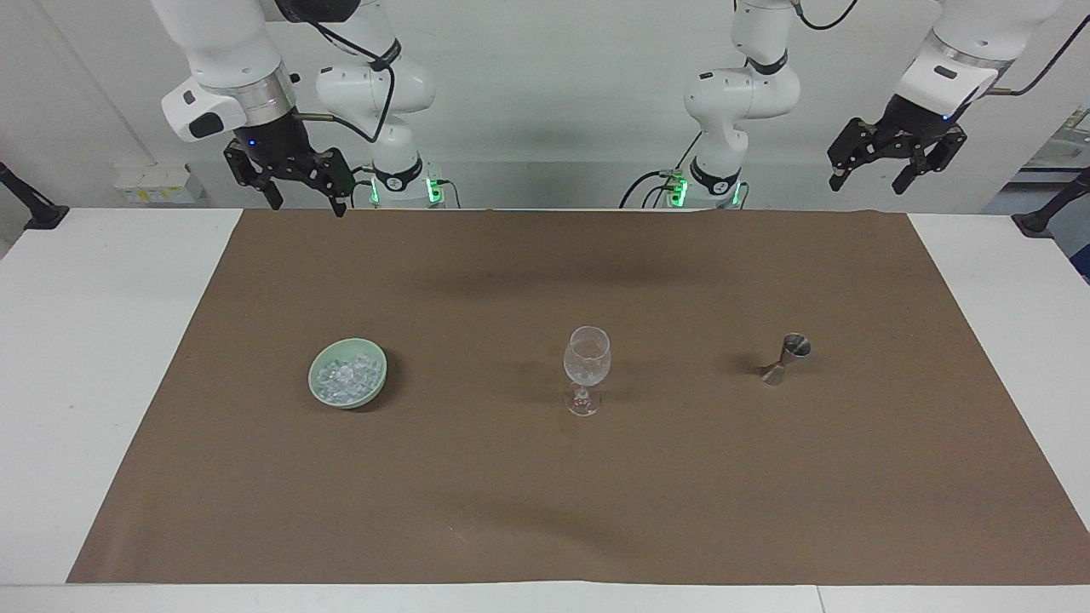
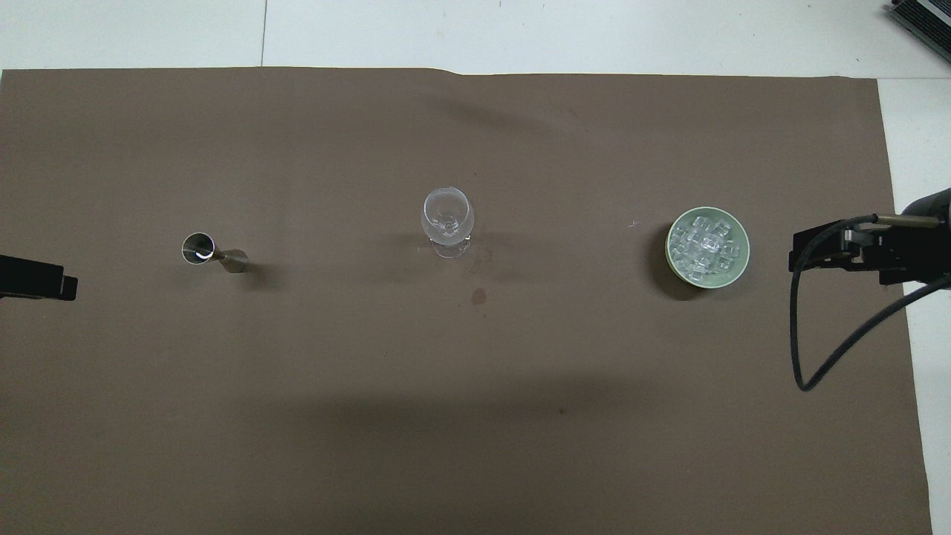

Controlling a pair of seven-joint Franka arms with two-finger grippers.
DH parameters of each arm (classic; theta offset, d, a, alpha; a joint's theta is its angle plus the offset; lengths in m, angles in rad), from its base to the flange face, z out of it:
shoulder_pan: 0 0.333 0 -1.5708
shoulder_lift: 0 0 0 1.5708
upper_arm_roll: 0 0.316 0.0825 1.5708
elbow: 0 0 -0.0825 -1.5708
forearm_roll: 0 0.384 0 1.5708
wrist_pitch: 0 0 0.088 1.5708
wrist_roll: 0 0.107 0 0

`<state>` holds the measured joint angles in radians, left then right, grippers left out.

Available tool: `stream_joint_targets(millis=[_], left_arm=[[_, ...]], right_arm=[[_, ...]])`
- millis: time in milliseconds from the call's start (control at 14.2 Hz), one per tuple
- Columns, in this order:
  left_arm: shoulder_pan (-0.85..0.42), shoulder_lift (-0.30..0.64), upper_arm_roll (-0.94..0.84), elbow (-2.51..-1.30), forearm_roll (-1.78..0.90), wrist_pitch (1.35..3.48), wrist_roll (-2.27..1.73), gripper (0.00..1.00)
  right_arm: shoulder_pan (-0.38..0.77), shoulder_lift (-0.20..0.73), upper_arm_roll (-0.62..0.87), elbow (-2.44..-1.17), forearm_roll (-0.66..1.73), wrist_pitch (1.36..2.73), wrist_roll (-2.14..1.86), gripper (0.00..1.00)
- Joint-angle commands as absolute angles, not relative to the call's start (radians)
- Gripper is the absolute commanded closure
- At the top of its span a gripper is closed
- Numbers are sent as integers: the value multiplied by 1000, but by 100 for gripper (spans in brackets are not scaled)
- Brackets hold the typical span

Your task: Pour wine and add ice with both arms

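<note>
A pale green bowl holding a heap of ice sits on the brown mat toward the right arm's end. A clear stemmed glass stands upright at the middle. A small metal jigger stands toward the left arm's end. No wine shows in either view. My right gripper hangs open and empty over the mat's edge by its base. My left gripper hangs open and empty above the table's edge at its own end.
The brown mat covers most of the white table. A small dark stain marks the mat just nearer to the robots than the glass. A black cable loops down from the right wrist.
</note>
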<state>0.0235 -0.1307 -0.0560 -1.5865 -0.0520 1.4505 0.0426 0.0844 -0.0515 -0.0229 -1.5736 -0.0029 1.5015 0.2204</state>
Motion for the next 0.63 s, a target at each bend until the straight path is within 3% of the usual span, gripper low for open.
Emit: stream_joint_targets(millis=[0, 561], left_arm=[[21, -147, -60, -1582, -46, 1446, 34, 0], [20, -155, -83, -1580, -46, 1444, 20, 0]], right_arm=[[71, -61, -21, -1588, 25, 1503, 202, 0], [71, -61, -21, -1588, 25, 1503, 202, 0]])
